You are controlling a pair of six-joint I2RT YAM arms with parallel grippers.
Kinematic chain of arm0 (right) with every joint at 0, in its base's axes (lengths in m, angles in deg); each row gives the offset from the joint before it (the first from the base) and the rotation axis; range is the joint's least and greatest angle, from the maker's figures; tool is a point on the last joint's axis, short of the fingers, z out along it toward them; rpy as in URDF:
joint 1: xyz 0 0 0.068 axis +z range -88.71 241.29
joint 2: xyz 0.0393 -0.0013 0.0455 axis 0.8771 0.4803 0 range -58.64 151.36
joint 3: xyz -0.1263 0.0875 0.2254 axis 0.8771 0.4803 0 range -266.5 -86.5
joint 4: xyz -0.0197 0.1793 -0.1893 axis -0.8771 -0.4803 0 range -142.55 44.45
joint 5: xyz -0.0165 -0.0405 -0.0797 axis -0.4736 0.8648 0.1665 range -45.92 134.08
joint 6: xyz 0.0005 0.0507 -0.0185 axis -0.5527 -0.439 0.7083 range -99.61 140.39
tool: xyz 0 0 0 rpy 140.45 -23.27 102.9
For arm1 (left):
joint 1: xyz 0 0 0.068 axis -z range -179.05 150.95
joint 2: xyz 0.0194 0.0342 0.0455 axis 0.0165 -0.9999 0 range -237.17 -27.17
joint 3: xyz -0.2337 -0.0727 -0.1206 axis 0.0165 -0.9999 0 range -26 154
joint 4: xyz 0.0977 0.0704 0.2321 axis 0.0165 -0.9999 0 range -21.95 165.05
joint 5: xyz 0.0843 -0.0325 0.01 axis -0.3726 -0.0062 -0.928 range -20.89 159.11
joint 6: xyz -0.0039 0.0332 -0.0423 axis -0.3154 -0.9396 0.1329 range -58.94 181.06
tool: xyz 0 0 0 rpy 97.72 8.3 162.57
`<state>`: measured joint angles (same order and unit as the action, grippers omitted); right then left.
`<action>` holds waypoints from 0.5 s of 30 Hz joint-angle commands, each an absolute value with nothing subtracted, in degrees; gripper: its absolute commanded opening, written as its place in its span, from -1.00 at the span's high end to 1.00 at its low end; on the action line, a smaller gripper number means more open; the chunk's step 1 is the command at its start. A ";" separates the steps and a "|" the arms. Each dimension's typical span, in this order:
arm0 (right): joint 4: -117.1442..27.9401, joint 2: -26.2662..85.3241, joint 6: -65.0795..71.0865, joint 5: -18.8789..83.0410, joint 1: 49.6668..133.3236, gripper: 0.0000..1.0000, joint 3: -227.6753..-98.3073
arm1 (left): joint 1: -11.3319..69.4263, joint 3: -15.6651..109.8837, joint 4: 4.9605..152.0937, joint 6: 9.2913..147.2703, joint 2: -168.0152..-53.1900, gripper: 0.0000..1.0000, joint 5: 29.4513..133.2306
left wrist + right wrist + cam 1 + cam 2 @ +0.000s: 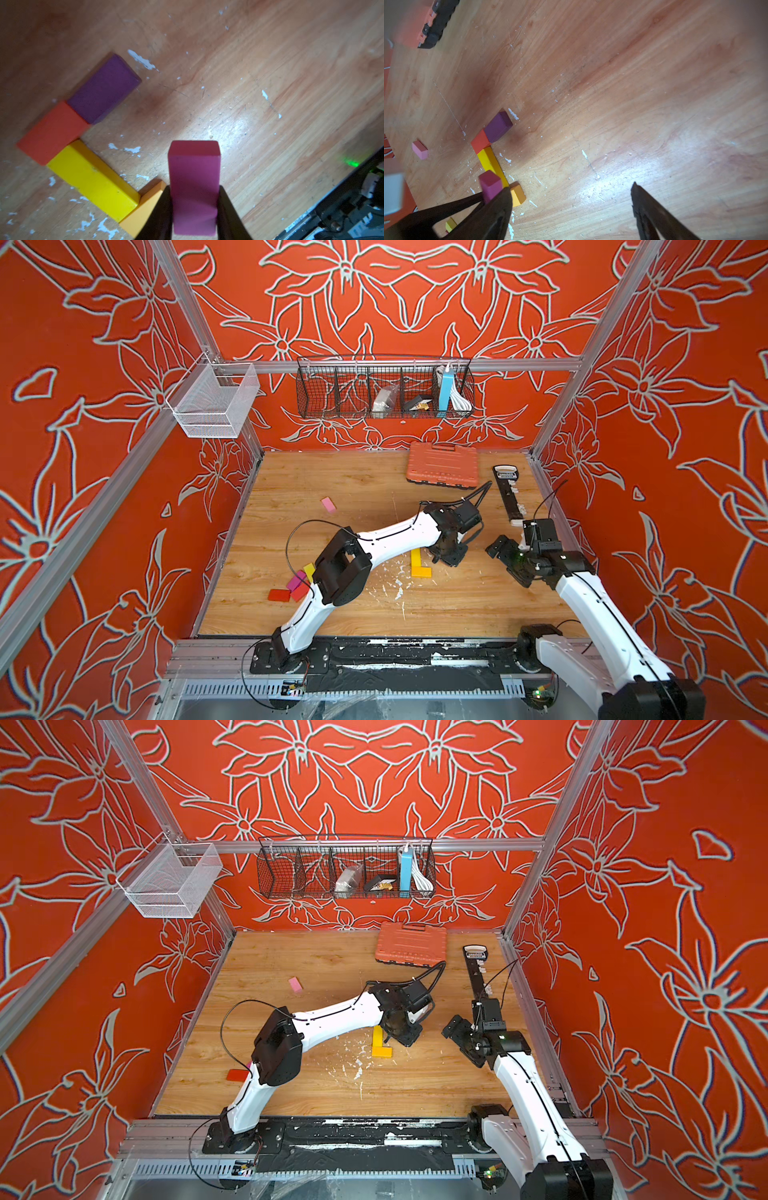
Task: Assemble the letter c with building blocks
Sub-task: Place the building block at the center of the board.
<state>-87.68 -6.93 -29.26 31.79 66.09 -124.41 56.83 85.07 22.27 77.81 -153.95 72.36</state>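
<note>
Along the left edge of the desk, a red block, a short yellow block and a magenta spare lie in a loose cluster, with a pale pink block alone farther back. Toward the middle sits the unfinished letter. A long yellow bar forms the spine. A red-orange block caps its far end, and a purple block runs on from that as the upper arm. An orange block sits at the near end, starting the lower arm. The left hand is over that corner, clenched on a magenta block pinched by its long sides. The block seems to be clear of the desk, though that cannot be told for sure. To the right, well clear of the build, the right hand hangs released, its jaws wide and empty. The step in hand looks like placing the piece that lengthens the lower arm. The next move probably calls for turning the magenta block parallel to the purple one and lowering it flat against the orange block's free end. The hand should let go only once the block rests on the desk, so the neighbouring pieces are not nudged.
</note>
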 commanded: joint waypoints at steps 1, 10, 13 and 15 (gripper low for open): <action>-90.15 -7.69 -28.73 32.57 65.60 -0.84 -123.24 | 57.20 86.81 20.34 79.13 -155.50 0.37 73.92; -90.75 -7.99 -28.29 33.09 65.50 -0.84 -122.65 | 57.38 87.32 20.37 80.12 -158.22 0.27 76.26; -90.86 -8.02 -28.21 33.18 65.51 -0.84 -122.62 | 57.38 87.18 20.72 80.28 -158.56 0.24 76.92; -90.99 -8.03 -28.14 33.27 65.51 -0.84 -122.59 | 57.38 87.03 20.99 80.40 -158.57 0.23 77.32</action>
<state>-89.45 -7.44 -28.76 32.00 66.03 -123.47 57.20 86.10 21.62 80.24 -157.32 75.96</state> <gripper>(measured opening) 0.918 0.387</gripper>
